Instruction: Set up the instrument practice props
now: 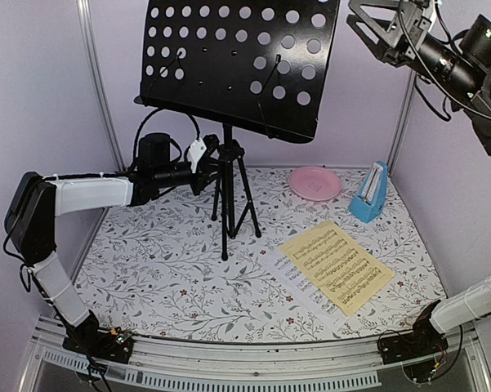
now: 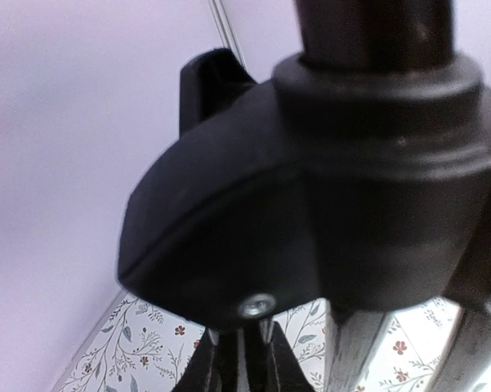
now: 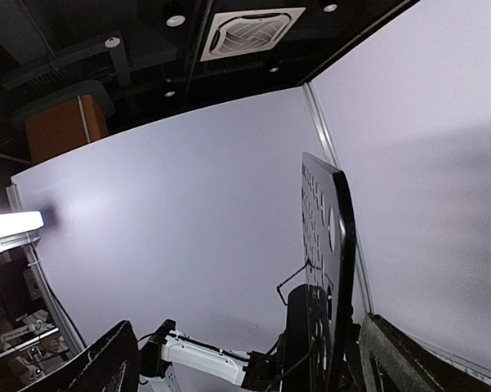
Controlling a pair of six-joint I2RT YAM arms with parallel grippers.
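The black perforated music stand (image 1: pixel 237 57) stands on its tripod at the back of the table. My left gripper (image 1: pixel 206 157) is shut on the stand just under the tripod hub. In the left wrist view the hub (image 2: pixel 310 204) fills the frame, and the left gripper (image 2: pixel 247 359) pinches a thin black part below it. My right gripper (image 1: pixel 374 31) hangs open, high beside the desk's right edge. The right wrist view shows the desk (image 3: pixel 337 245) edge-on between the wide-apart fingers (image 3: pixel 114 363), untouched. The pale-yellow sheet (image 1: pixel 337 265) lies over the white sheet (image 1: pixel 287 269). The blue metronome (image 1: pixel 369 196) stands at the back right.
A pink round plate (image 1: pixel 314 182) lies at the back, between the tripod and the metronome. The floral tablecloth (image 1: pixel 171 278) covers the table. Pale walls with metal corner posts (image 1: pixel 98 82) close in the left, back and right sides.
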